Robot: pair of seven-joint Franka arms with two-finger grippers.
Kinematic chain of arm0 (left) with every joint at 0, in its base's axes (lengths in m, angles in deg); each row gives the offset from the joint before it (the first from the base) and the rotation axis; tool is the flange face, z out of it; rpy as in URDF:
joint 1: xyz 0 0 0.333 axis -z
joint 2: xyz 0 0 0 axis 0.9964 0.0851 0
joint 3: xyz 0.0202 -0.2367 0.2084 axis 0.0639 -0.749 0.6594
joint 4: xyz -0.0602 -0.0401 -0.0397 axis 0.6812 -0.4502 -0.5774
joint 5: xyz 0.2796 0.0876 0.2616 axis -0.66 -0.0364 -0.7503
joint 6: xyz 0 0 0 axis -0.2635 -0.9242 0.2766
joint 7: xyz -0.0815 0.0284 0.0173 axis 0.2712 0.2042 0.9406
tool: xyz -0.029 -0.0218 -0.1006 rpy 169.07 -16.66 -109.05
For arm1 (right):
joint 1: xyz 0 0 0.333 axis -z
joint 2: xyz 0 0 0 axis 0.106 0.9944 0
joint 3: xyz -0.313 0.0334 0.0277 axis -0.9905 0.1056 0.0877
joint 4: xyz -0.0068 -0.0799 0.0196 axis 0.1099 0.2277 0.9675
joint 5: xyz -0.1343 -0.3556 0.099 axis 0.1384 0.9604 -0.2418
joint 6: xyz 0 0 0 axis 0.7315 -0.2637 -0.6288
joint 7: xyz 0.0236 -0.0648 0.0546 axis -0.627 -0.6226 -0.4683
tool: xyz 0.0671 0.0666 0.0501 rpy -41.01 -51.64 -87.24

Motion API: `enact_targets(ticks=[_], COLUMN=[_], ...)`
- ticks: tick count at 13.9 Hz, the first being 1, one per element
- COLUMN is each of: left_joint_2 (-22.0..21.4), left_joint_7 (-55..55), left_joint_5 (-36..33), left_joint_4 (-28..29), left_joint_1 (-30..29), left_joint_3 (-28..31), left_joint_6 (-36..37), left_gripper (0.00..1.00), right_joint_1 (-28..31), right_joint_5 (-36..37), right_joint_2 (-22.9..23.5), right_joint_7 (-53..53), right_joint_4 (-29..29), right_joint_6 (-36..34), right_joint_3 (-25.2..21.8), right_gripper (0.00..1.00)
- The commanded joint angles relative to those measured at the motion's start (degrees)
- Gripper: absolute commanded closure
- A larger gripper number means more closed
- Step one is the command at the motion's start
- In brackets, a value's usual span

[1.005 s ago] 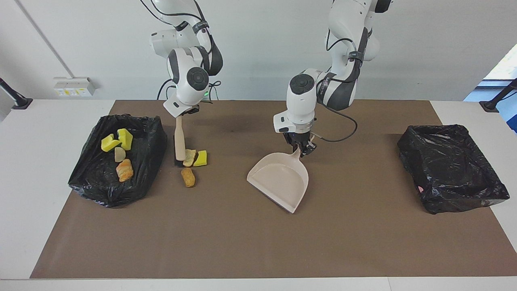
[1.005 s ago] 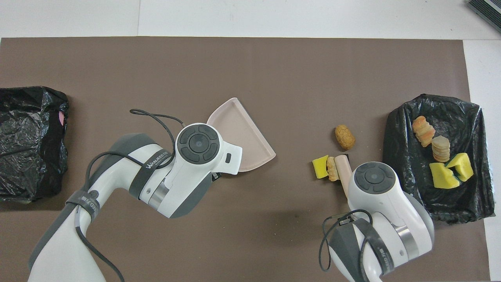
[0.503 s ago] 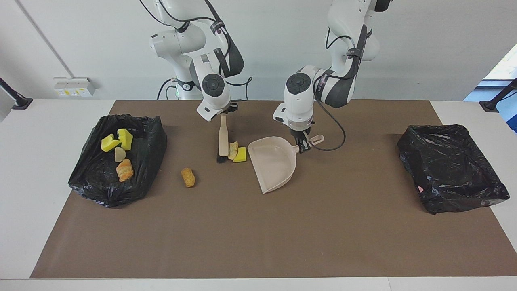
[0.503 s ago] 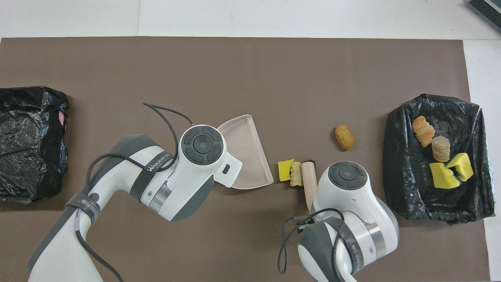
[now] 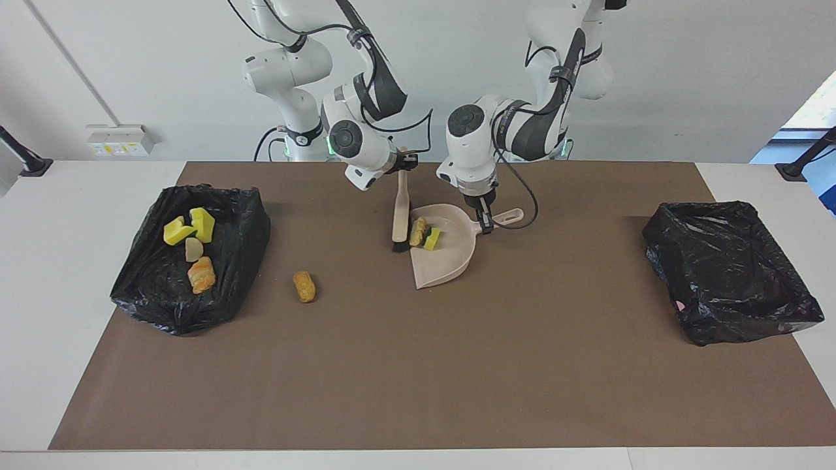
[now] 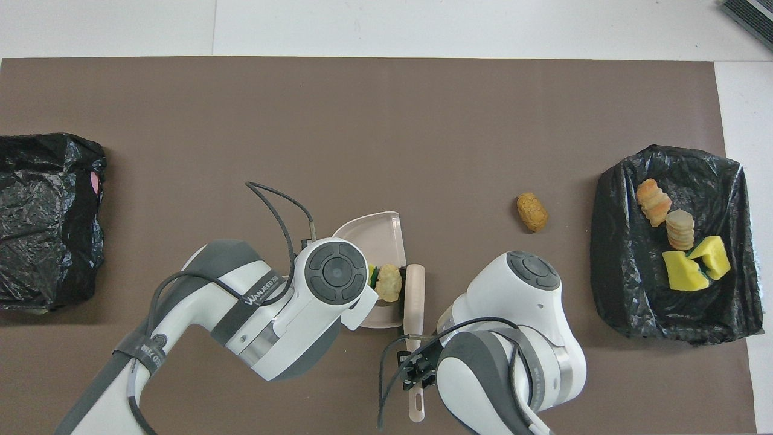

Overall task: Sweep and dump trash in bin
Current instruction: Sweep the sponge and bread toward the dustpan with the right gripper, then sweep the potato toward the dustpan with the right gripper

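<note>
While right claw grips brush, left claw grips dustpan; tilting pan risks spilling sponge chunk, bread lump.

You are looking at a robotics lab: two Franka arms bolted by a white table, bare walls.

left arm's grey band: white lettering, seemingly "WANJEED" with more small letters after it that cannot be read
right arm's grey band: small white lettering, not readable
left arm's lower band: white marks, not readable
wall socket plate: small yellow stickers, nothing readable on them
</note>
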Motion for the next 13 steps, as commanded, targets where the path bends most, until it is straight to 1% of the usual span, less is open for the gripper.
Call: enact_targets(ticks=[1, 3, 4, 6, 7, 8, 10, 11, 13], left_joint_2=[-2.03, -2.03, -1.94, -1.51, -1.33, -1.07, -0.45, 0.25, 2.44], left_joint_7=[-0.54, -0.1, -0.01, 0.26, 2.0, 3.93, 4.48, 4.48, 4.56], left_joint_5=[-0.96, -0.61, -0.52, -0.17, 1.83, 3.24, 3.78, 5.35, 6.86], left_joint_4=[2.57, 2.57, 2.57, 2.57, 2.4, 2.05, 1.0, 0.03, -3.65], left_joint_1=[0.37, 0.02, -0.07, -1.11, -1.73, -1.82, -2.09, -2.18, -2.18], left_joint_3=[0.55, 0.55, 0.55, 0.55, 0.55, 0.63, 0.55, 0.63, 0.63], left_joint_6=[-0.19, -0.28, -0.46, -1.68, -2.04, -2.13, -2.65, -3.0, -2.39], left_gripper=[1.0, 1.0, 1.0, 1.0, 1.0, 1.0, 1.0, 1.0, 1.0], right_joint_1=[0.99, 2.74, 4.23, 7.75, 9.42, 10.48, 10.67, 11.62, 14.52], right_joint_5=[-1.92, 0.36, 3.16, 10.53, 15.53, 20.97, 33.36, 38.47, 49.36], right_joint_2=[1.55, 0.24, -0.55, -1.09, -0.65, -0.21, -0.12, -0.03, 1.72], right_joint_7=[1.82, 1.47, 0.77, 0.5, 0.76, 1.29, 4.09, 6.37, 10.94], right_joint_4=[-5.08, -7.98, -9.56, -14.3, -16.85, -18.09, -17.75, -17.58, -17.66], right_joint_6=[-3.5, -8.15, -10.27, -16.5, -18.36, -19.16, -16.72, -15.92, -13.47], right_joint_3=[-0.25, -0.87, -0.87, -0.87, -0.69, -0.43, -0.34, -0.51, -0.43], right_gripper=[1.0, 1.0, 1.0, 1.0, 1.0, 1.0, 1.0, 1.0, 1.0])
